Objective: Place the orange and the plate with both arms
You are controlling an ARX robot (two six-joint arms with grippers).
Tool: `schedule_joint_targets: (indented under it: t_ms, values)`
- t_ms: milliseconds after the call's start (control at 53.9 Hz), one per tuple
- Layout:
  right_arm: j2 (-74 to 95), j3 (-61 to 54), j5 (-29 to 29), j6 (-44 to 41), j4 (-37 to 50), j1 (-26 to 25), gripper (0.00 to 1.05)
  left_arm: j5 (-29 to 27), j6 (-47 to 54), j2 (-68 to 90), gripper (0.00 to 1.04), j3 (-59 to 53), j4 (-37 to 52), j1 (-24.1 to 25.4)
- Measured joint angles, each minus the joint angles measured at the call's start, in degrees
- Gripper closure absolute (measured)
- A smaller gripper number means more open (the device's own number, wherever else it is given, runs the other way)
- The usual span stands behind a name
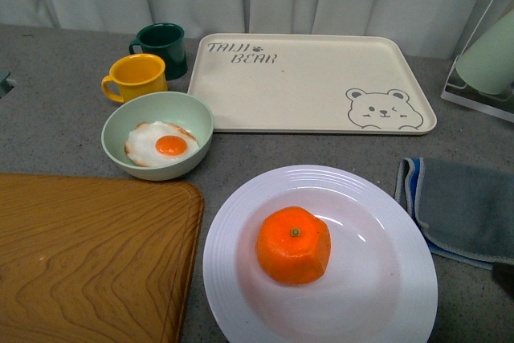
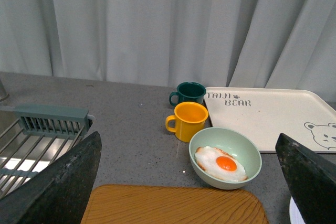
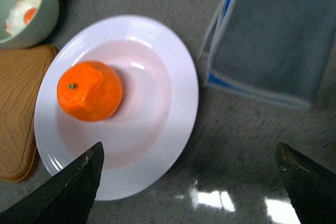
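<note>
The orange [image 1: 293, 245] sits left of centre in the plate [image 1: 241, 279], at six o'clock from the bear tray [image 1: 313, 86] — placement appears complete — with the left gripper [image 2: 187, 135] and the right gripper [image 3: 189, 145] both spread and empty.

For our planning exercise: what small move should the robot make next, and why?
Probably lower the open right gripper toward the rim of the plate: it hovers to the right of that plate, and the orange already sits in it.
</note>
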Motion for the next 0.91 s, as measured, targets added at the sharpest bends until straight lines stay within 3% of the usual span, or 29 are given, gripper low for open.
schedule_joint_targets:
  t_ms: [148,352,835,909]
  values:
    - [15.67,2.36,-8.87,4.28,1.97,-1.55,0.09,0.0,0.0,0.0,0.07,0.0,0.0,0.0]
    - [37.59,7.19,-21.24,12.79,14.8,-3.06,0.09,0.0,0.0,0.0,0.07,0.0,0.0,0.0]
    - [57.55,17.2,-25.35,22.21,22.53,-3.04,0.1,0.0,0.0,0.0,0.07,0.0,0.0,0.0]
    - [58.53,18.62,-24.85,22.97,21.49,-2.8,0.18,0.0,0.02,0.0,0.07,0.0,0.0,0.0]
